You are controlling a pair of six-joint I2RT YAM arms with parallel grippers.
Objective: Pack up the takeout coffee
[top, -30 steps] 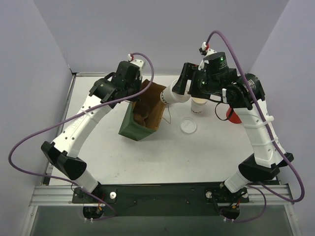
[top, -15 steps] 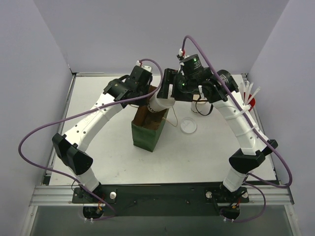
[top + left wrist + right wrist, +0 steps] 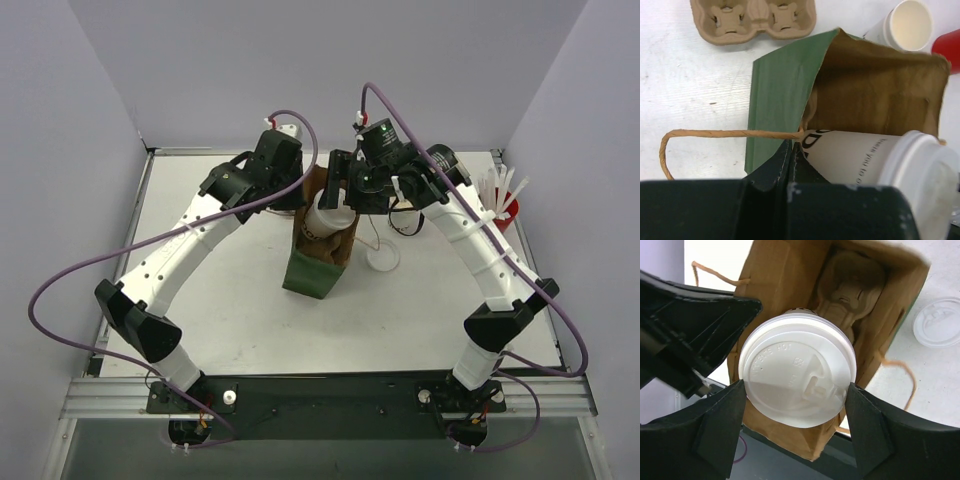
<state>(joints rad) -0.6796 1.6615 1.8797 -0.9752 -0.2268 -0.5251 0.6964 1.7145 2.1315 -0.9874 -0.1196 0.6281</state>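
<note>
A green paper bag with a brown inside stands open mid-table. My left gripper is shut on the bag's rim by its string handle, as the left wrist view shows. My right gripper is shut on a lidded white takeout cup, its fingers on either side just below the lid. The cup hangs in the bag's mouth, its printed side visible. A second white cup stands open, without a lid, right of the bag.
A loose white lid lies on the table right of the bag. A red cup of white sticks stands at the far right. A brown pulp carrier lies beyond the bag. A brown moulded shape sits at the bag's bottom.
The right gripper carried the lidded cup left, from beside the bag into its mouth. The left gripper shifted right with the rim, and the bag stood up and moved right.
</note>
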